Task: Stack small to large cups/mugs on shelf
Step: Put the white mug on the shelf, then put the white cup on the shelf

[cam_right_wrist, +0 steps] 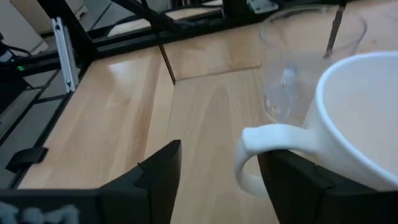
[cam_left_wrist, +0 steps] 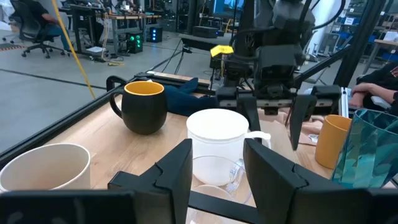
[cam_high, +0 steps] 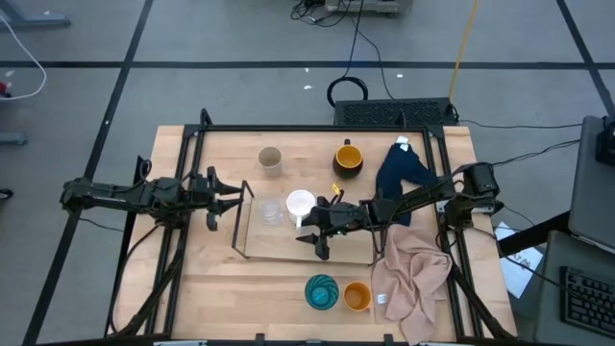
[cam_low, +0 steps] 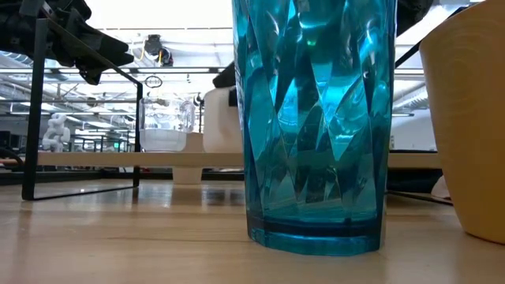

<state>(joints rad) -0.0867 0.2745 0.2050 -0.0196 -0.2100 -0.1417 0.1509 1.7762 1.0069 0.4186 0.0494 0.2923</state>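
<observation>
light-wood table (cam_high: 221, 288) under both arms, shelf (cam_high: 279, 245) at its middle with white handled mug (cam_high: 300, 204) and clear glass (cam_high: 271, 210) side by side on the board. right end effector (cam_high: 317, 223) half open, empty, fingers either side of the mug's handle; left end effector (cam_high: 231, 197) open and waiting just off the shelf's end. best to clear the handle straight back and keep low-speed, so as not to nudge mug into glass, before fetching the beige-grey cup (cam_high: 271, 160).

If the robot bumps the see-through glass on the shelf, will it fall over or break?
The clear glass stands upright on the flat shelf, so a light bump probably only slides it. It looks thin, likely fragile and slippery. The white mug close beside it might stop it tipping.
</observation>
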